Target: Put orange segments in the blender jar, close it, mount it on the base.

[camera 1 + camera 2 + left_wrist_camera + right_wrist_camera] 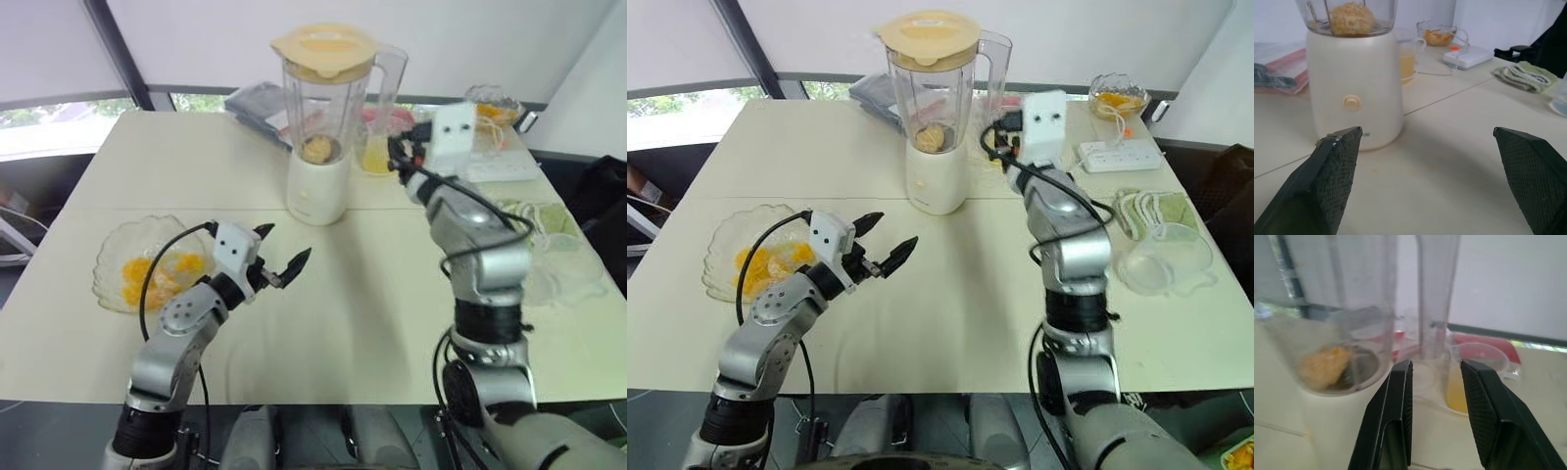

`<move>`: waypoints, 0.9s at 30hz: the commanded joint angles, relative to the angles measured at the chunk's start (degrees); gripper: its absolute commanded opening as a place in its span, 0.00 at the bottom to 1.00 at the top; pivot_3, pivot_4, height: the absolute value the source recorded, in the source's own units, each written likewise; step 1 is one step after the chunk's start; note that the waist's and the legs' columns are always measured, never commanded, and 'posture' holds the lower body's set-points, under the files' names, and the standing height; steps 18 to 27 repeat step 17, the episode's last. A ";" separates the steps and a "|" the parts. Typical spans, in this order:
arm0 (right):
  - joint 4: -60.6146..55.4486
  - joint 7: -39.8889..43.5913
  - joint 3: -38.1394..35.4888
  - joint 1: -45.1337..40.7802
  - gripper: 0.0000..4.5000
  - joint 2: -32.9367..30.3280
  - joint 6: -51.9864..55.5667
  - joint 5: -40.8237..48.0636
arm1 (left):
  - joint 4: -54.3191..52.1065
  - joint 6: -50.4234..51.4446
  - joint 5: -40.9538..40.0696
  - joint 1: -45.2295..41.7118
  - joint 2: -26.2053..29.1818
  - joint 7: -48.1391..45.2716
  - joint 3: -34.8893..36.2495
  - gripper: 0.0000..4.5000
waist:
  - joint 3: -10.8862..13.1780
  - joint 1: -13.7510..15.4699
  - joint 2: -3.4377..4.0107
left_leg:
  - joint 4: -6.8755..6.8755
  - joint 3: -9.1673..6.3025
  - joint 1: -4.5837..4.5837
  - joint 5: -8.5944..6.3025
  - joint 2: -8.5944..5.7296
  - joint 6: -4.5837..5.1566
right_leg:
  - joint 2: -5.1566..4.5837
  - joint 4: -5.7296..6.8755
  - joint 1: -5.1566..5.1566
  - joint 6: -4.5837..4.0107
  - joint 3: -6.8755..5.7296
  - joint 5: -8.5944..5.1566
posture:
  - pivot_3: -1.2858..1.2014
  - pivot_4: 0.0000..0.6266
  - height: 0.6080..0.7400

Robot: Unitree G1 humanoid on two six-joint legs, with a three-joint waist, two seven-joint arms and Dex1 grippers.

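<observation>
Table (392, 323): blender jar (328, 108) sat lidded on base (315, 186), segment inside | Right gripper (1432, 377): raised level beside jar handle, fingers partly apart, empty | Left gripper (880, 243): low, level, spread wide, empty, aimed at base | Left wrist view: base knob (1352, 103) | Bowl (110, 257): remaining orange segments (157, 274)
</observation>
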 commanded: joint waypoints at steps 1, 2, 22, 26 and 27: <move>-9.41 5.78 -3.54 5.11 0.35 -3.86 0.57 5.15 | -1.67 1.06 -2.49 -1.36 0.85 -0.73 2.13 1.00 | 0.01 -0.06 -0.01 | 0.00 0.02 0.00 0.00 0.00 0.00 | 0.00 -0.02 0.01 0.00 0.01 0.00 | 0.52 0.24 1.00; -11.57 7.60 -4.76 7.09 0.35 -5.33 1.24 6.93 | -2.06 1.67 -3.14 -1.37 1.07 -0.79 2.56 1.00 | 0.01 -0.03 -0.01 | 0.00 0.04 -0.01 0.00 0.00 0.00 | -0.01 -0.06 0.01 0.00 0.03 0.00 | 0.52 0.24 1.00; -27.34 21.87 -18.87 28.79 0.35 -20.43 8.55 29.44 | -6.32 11.88 -13.69 -2.32 3.72 3.54 12.43 1.00 | 0.07 0.00 -0.12 | 0.04 0.02 0.07 -0.01 0.05 0.02 | 0.12 -0.52 0.31 -0.02 0.03 -0.02 | 0.52 0.24 1.00; -27.34 21.87 -18.87 28.79 0.35 -20.43 8.55 29.44 | -6.32 11.88 -13.69 -2.32 3.72 3.54 12.43 1.00 | 0.07 0.00 -0.12 | 0.04 0.02 0.07 -0.01 0.05 0.02 | 0.12 -0.52 0.31 -0.02 0.03 -0.02 | 0.52 0.24 1.00; -27.34 21.87 -18.87 28.79 0.35 -20.43 8.55 29.44 | -6.32 11.88 -13.69 -2.32 3.72 3.54 12.43 1.00 | 0.07 0.00 -0.12 | 0.04 0.02 0.07 -0.01 0.05 0.02 | 0.12 -0.52 0.31 -0.02 0.03 -0.02 | 0.52 0.24 1.00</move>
